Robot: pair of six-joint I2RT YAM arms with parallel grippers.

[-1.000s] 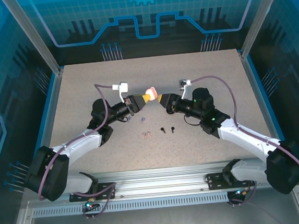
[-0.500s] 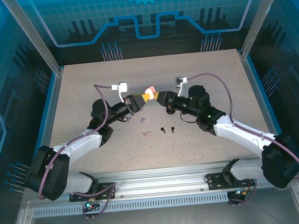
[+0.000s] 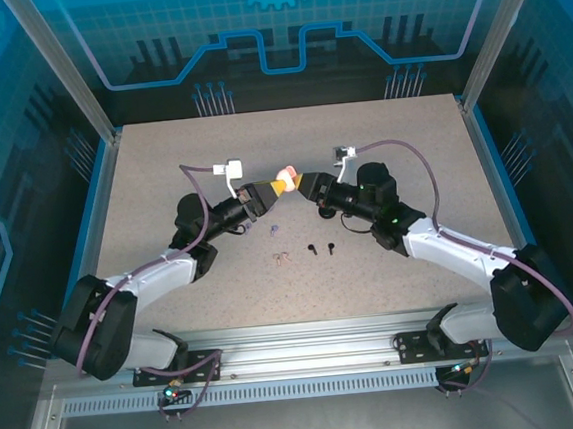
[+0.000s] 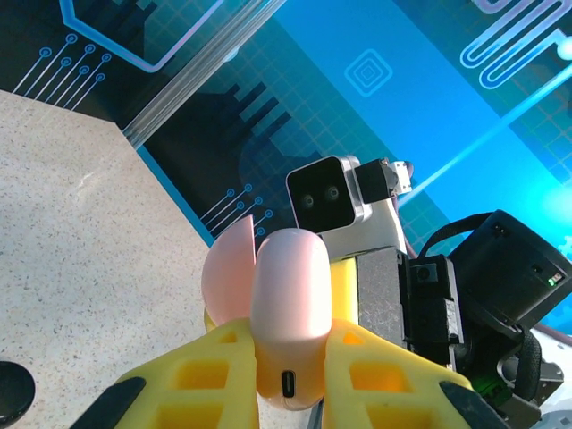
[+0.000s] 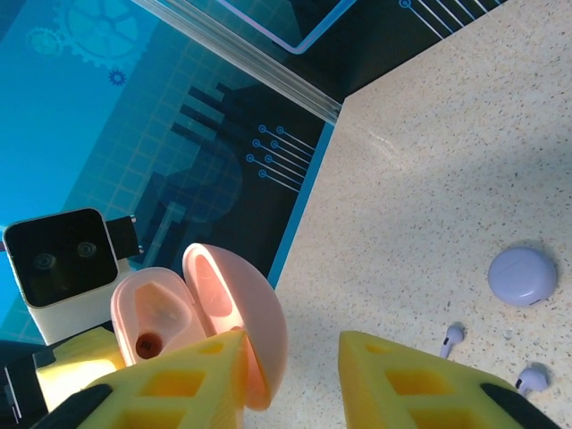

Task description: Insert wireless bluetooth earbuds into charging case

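Observation:
My left gripper [image 3: 280,185] [image 4: 290,335] is shut on the pale pink charging case [image 3: 286,176] [image 4: 290,299] and holds it above the table, USB port toward its camera. The case's lid [image 5: 234,304] stands open and the base [image 5: 154,315] shows an empty socket. My right gripper [image 3: 306,186] [image 5: 290,353] faces it with its jaws apart. The lid's edge lies between them against the left finger [image 5: 183,384]; the other finger [image 5: 402,384] is clear of it. On the table below lie black earbuds [image 3: 318,247], pale pink earbuds [image 3: 280,256] and lavender earbuds [image 5: 453,335].
A round lavender case [image 5: 523,275] [image 3: 275,229] rests shut on the speckled table [image 3: 380,136] near the earbuds. Blue walls and metal posts [image 3: 97,111] ring the table. Both arms meet at the table's middle, wrist cameras facing each other.
My right gripper has moved left up to the pink case and its jaws have narrowed around the open lid. The left gripper and case have stayed put.

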